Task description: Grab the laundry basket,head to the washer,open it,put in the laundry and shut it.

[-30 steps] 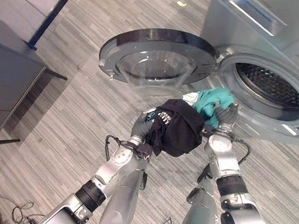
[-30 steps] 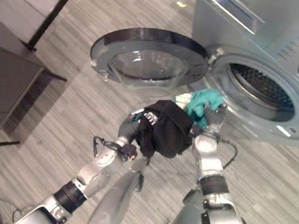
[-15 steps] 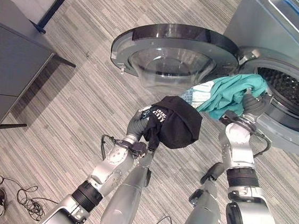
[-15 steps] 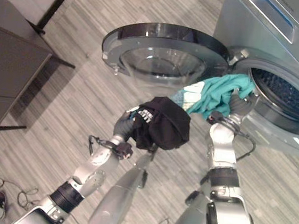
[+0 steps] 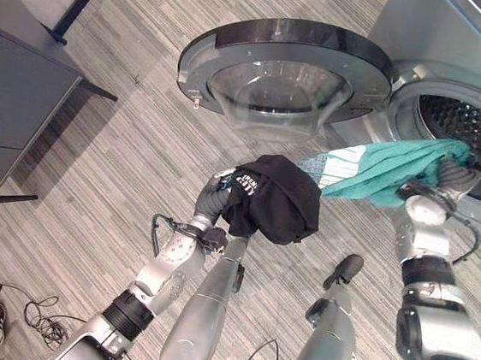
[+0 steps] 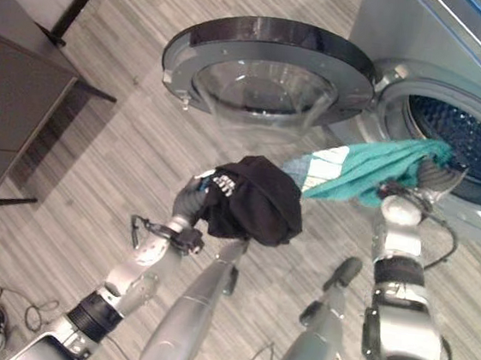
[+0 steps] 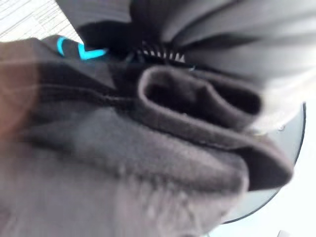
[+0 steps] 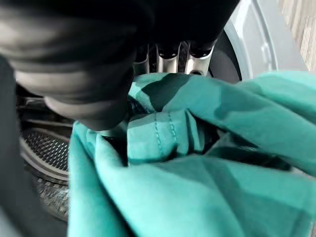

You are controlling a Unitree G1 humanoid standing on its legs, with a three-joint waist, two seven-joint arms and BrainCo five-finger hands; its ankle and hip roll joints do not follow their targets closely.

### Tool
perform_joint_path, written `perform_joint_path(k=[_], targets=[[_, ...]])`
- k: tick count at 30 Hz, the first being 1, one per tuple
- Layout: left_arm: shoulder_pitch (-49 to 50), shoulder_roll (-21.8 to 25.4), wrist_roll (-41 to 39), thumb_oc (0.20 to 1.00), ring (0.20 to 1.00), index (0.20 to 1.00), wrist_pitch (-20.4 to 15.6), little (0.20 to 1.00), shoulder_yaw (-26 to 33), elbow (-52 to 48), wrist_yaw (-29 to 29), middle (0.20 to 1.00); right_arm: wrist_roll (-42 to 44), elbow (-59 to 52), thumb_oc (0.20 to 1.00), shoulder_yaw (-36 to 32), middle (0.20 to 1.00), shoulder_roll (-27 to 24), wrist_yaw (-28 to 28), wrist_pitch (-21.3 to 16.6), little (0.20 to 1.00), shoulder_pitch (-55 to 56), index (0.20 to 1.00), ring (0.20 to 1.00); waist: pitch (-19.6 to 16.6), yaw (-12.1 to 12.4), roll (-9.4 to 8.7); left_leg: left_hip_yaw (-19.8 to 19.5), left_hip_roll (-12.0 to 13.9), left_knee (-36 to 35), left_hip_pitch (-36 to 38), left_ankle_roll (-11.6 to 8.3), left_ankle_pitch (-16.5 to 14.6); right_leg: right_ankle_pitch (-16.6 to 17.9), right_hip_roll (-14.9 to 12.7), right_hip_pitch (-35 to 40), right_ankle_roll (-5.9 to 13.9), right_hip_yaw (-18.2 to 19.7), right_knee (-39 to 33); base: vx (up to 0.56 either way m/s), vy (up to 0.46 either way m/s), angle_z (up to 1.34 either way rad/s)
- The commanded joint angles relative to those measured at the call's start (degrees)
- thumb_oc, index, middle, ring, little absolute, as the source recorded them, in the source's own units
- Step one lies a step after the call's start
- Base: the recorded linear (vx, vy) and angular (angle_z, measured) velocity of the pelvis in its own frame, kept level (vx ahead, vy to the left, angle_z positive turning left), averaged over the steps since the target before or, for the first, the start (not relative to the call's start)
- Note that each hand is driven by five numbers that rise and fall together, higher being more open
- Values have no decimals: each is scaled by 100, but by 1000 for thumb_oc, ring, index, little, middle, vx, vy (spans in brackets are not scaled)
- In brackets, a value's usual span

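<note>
The left hand (image 5: 211,201) is mostly buried under the bunched black garment with white print (image 5: 275,197), so only its dark ribbed cover and a few silver fingers show at the cloth's edge; in its wrist view dark folds of that cloth crowd the lens, and the fingers appear clamped on the garment. The right hand (image 5: 452,175) sits at the rim of the open round mouth of the silver front-loading washer (image 5: 453,125), its fingers (image 8: 168,54) curled on the teal cloth (image 5: 385,167), which partly hides them; the cloth stretches from the drum opening back toward the black bundle, with a pale striped part at its trailing end. The washer's round glass-and-dark-rimmed door (image 5: 285,69) stands swung wide open over the grey striped plank floor (image 5: 123,150). A dark grey cabinet (image 5: 15,113) is cut off at the left edge. Compared with half a second ago, the right hand has moved further toward the drum, carrying the teal cloth to the opening, while the left hand stays holding the black garment above the floor, apart from the washer.
</note>
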Motion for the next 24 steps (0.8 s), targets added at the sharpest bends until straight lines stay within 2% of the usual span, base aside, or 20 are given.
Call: perform_joint_path(k=[1, 5, 6, 8, 9, 11, 12, 13, 14, 15, 16, 17, 19, 20, 22, 24], targets=[[319, 47, -92, 200, 200, 200, -345, 200, 155, -524, -224, 200, 565, 75, 200, 199, 200, -664, 249, -415, 200, -229, 200, 200, -316, 141, -14, 189, -107, 213, 11, 111, -1207, -570, -114, 384, 22, 322, 146, 0, 0, 0], [356, 94, -155, 200, 200, 200, -345, 200, 133, -558, -261, 200, 1022, 515, 200, 390, 200, -932, 492, -471, 200, -608, 200, 200, -339, 179, -44, 213, -124, 412, -162, 113, -1297, -532, -117, 339, 44, 336, 96, 34, 36, -7], [351, 93, -177, 200, 200, 200, -330, 200, 69, -538, -258, 200, 1228, 745, 200, 523, 200, -1031, 632, -442, 200, -773, 200, 200, -361, 190, -50, 201, -187, 599, -259, 133, -1400, -534, -144, 345, 37, 392, 125, 67, 92, -7], [314, 79, -170, 200, 200, 200, -291, 200, 22, -512, -255, 200, 1332, 717, 200, 537, 200, -1081, 704, -465, 200, -718, 200, 200, -364, 168, -18, 103, -271, 706, -268, 188, -1473, -749, -151, 323, -75, 567, 365, 86, 133, -3], [304, 105, -166, 200, 200, 200, -269, 200, 2, -506, -253, 200, 1355, 645, 200, 472, 200, -1139, 721, -454, 200, -642, 200, 200, -304, 86, 65, -12, -431, 714, -162, 339, -1495, -785, -262, 39, -209, 925, 1276, 80, 214, 3], [239, 187, -116, 200, 200, 200, -253, 200, -34, -508, -238, 200, 1333, 535, 200, 512, 200, -1137, 700, -450, 200, -680, 200, 200, -159, -26, 158, -117, -580, 706, -2, 481, -1496, -890, -134, -446, -394, 1422, 2271, 25, 233, 2], [217, 219, -98, 200, 200, 200, -266, 200, -5, -525, -229, 200, 1308, 528, 200, 545, 200, -1128, 680, -436, 200, -753, 200, 200, -68, -54, 196, -92, -620, 724, 39, 516, -1520, -974, -61, -736, -418, 1667, 2652, -25, 120, 21], [207, 213, -97, 200, 200, 200, -264, 200, 16, -528, -228, 200, 1304, 532, 200, 566, 200, -1128, 673, -432, 200, -788, 200, 200, -51, -38, 162, -40, -623, 741, 14, 516, -1535, -1014, -73, -842, -418, 1761, 2764, -7, 87, 36], [225, 251, -89, 200, 200, 200, -319, 200, 56, -559, -221, 200, 1292, 580, 200, 660, 200, -1161, 669, -434, 200, -935, 200, 200, 78, -57, 241, -67, -655, 751, 68, 522, -1554, -1219, 199, -1219, -465, 2074, 2722, 0, 16, 34], [216, 240, -90, 200, 200, 200, -321, 200, 78, -559, -223, 200, 1299, 606, 200, 695, 200, -1169, 672, -437, 200, -986, 200, 200, 88, -31, 227, -22, -630, 760, 51, 514, -1569, -1231, 225, -1276, -480, 2133, 2755, -54, -4, -7], [230, 211, -121, 200, 200, 200, -347, 200, 107, -525, -237, 200, 1356, 650, 200, 739, 200, -1204, 694, -420, 200, -1063, 200, 200, 203, -110, 242, 8, -694, 802, -35, 498, -1457, -964, 427, -1594, -425, 2423, 2121, -66, -34, -27], [225, 206, -121, 200, 200, 200, -348, 200, 115, -522, -240, 200, 1363, 661, 200, 752, 200, -1209, 699, -422, 200, -1082, 200, 200, 202, -88, 244, 29, -675, 803, -47, 501, -1457, -929, 449, -1595, -423, 2438, 2077, -31, -67, -28], [221, 145, -103, 200, 200, 200, -361, 200, 102, -446, -272, 200, 1458, 685, 200, 781, 200, -1153, 742, -414, 200, -1115, 200, 200, 203, -177, 260, -48, -714, 761, 4, 471, -1554, -537, 652, -1829, -246, 2765, 1152, 102, -124, -5], [218, 124, -84, 200, 200, 200, -384, 200, 106, -423, -310, 200, 1501, 651, 200, 751, 200, -1137, 761, -422, 200, -1090, 200, 200, 203, -276, 271, -158, -737, 777, 42, 441, -1610, -228, 725, -2128, -153, 3002, 551, 157, -201, 10], [235, 109, -88, 200, 200, 200, -403, 200, 87, -404, -360, 200, 1527, 648, 200, 730, 200, -1141, 818, -405, 200, -1033, 200, 200, 203, -318, 220, -246, -740, 914, 141, 415, -1720, -58, 723, -2202, -117, 2952, 243, 172, -242, -5], [264, 90, -113, 200, 200, 200, -414, 200, 56, -364, -413, 200, 1405, 598, 200, 704, 200, -1107, 856, -363, 200, -855, 200, 200, 203, -337, 165, -339, -788, 1137, 240, 368, -1877, 81, 589, -1838, -89, 2780, -40, 120, -183, 21]])
